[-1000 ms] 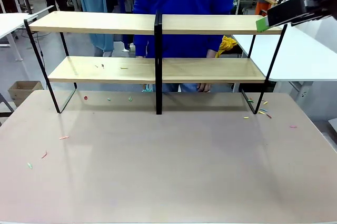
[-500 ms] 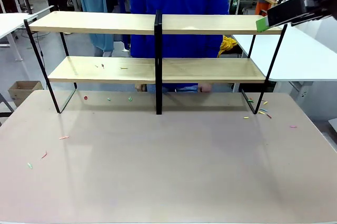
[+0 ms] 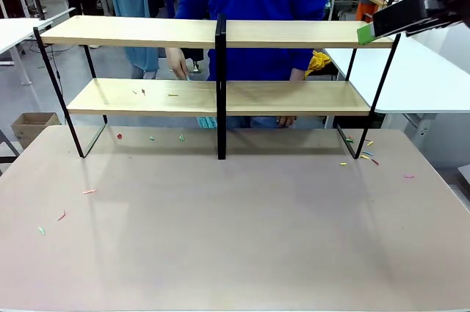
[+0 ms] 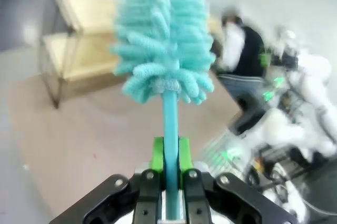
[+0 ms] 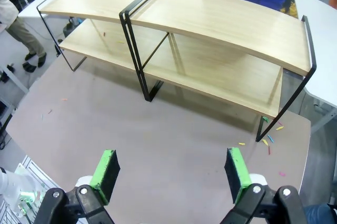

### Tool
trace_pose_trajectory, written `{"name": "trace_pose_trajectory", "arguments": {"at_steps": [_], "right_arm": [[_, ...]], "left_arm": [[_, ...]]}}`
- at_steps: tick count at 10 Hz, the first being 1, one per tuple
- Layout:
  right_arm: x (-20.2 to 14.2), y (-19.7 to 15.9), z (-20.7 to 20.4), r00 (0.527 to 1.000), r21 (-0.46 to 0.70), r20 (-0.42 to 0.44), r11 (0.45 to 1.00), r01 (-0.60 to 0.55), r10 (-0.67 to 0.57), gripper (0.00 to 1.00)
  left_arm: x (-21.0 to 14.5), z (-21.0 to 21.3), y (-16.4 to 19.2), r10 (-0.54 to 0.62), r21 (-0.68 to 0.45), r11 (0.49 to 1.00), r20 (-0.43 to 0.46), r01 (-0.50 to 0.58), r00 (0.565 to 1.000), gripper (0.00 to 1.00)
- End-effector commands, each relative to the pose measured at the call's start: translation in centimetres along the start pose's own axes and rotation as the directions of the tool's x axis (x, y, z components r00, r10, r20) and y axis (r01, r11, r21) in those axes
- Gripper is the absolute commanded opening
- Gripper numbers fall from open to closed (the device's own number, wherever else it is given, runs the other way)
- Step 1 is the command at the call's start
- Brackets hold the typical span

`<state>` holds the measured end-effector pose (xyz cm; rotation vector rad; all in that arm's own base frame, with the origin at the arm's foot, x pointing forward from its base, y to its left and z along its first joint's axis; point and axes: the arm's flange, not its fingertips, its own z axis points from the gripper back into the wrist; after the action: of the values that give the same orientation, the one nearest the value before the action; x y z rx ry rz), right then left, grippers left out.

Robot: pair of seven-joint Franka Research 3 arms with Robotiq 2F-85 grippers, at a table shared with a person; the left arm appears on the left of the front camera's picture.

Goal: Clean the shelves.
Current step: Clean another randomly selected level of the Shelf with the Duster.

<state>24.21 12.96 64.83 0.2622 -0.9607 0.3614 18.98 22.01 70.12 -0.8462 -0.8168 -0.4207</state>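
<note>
Shelves [image 5: 210,23] lie beyond the wide-open, empty right tool [image 5: 169,161]; left tool [image 4: 169,154] clamps a teal duster [image 4: 158,39]

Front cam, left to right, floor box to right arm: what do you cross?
cardboard box → person's hand between the boards → central post of the shelves → yellow object behind the rack → right gripper at the top board's right end

Beige tbl [image 3: 235,253], col. scraps [image 3: 365,156], cardbd box [image 3: 31,125]
</note>
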Motion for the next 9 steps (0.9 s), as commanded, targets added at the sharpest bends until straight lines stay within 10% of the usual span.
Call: {"name": "trace_pose_trajectory", "arguments": {"at_steps": [1, 5, 6, 9], "right_arm": [[0.0, 0.1, 0.0, 1.000, -0.007, 0.004, 1.000, 0.011, -0.011, 1.00], [0.0, 0.1, 0.0, 1.000, -0.007, 0.004, 1.000, 0.011, -0.011, 1.00], [0.0, 0.1, 0.0, 1.000, -0.007, 0.004, 1.000, 0.011, -0.011, 1.00], [0.0, 0.1, 0.0, 1.000, -0.007, 0.004, 1.000, 0.011, -0.011, 1.00]], "left_arm": [[-2.3, -3.2, -3.6, -0.136, -0.202, 0.975, -0.191, 0.097, 0.972, 0.13], [-8.2, -10.2, -7.6, -0.308, -0.177, 0.951, -0.502, 0.252, 0.808, 0.13], [-5.8, -8.4, -6.9, -0.170, -0.266, 0.961, -0.374, 0.070, 0.912, 0.13], [-7.2, -9.8, -7.3, -0.204, -0.241, 0.965, -0.445, 0.103, 0.872, 0.13]]}}
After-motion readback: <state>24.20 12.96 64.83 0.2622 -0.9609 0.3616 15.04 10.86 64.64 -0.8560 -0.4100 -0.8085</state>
